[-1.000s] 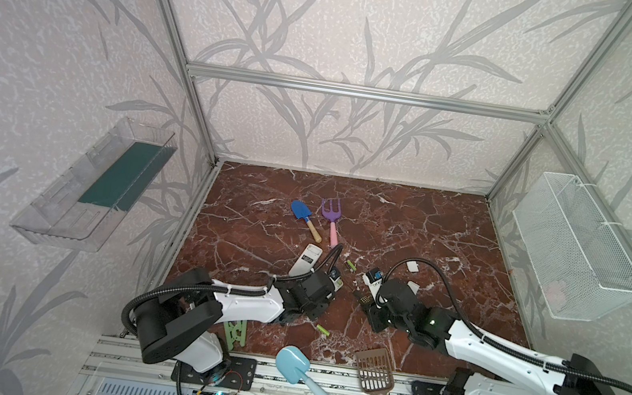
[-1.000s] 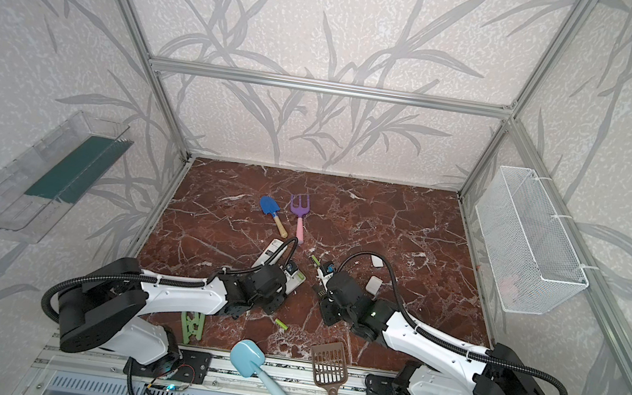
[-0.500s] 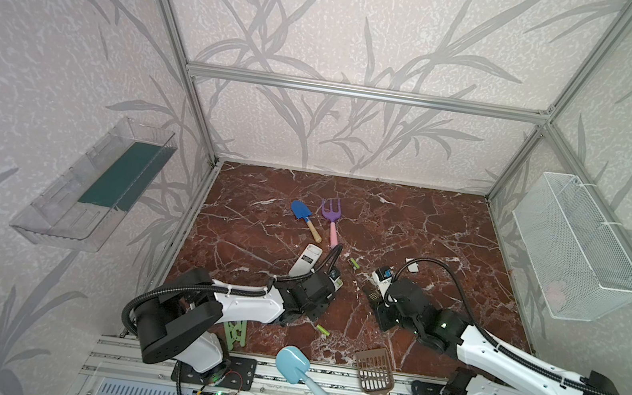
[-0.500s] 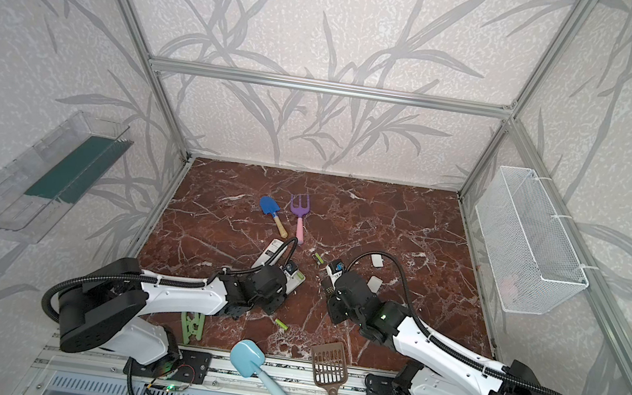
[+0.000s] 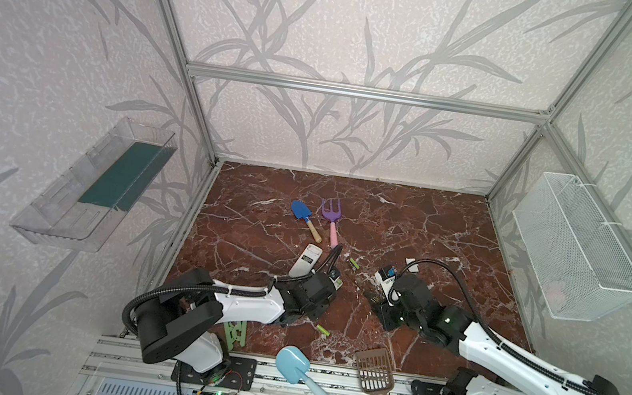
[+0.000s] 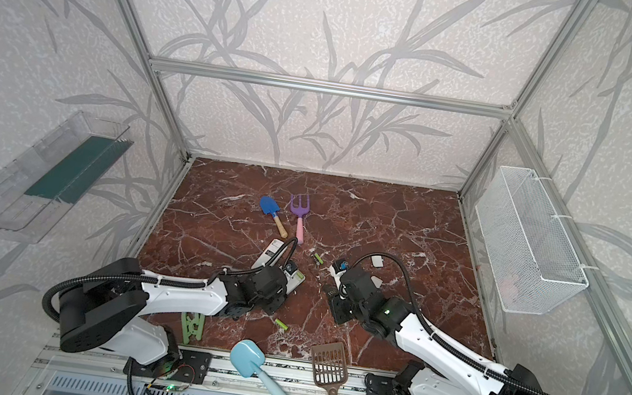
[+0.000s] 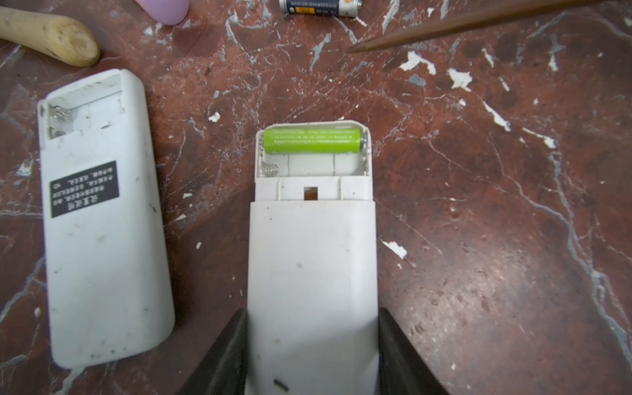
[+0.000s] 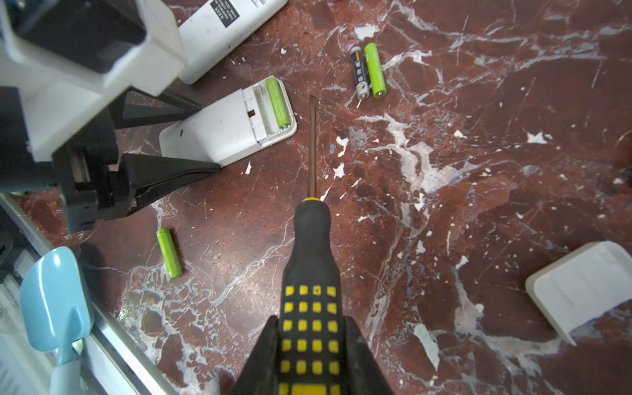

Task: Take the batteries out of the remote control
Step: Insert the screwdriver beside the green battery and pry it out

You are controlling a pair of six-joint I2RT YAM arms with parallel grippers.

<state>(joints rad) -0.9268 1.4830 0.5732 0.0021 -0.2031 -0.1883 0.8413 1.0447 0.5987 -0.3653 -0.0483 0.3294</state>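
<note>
Marble tabletop [image 5: 447, 234]: left gripper [image 7: 311, 316] pinches remote control [image 7: 311, 260], 1 battery [image 7: 313, 140] just ahead in compartment; right gripper [image 8: 311, 323] clamps screwdriver [image 8: 312, 246].

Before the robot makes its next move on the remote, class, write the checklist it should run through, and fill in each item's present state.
1. Remote clamped in the left gripper: ok.
2. Screwdriver gripped by the right gripper: ok.
3. Battery compartment uncovered: ok.
4. Compartment emptied: not ok; one green battery sits in the slot at the remote's end, and the slot beside it is bare.
5. Screwdriver tip at that battery: not ok; it is beside the remote's end, apart from it.
6. Tip touching the table: cannot tell.
</note>
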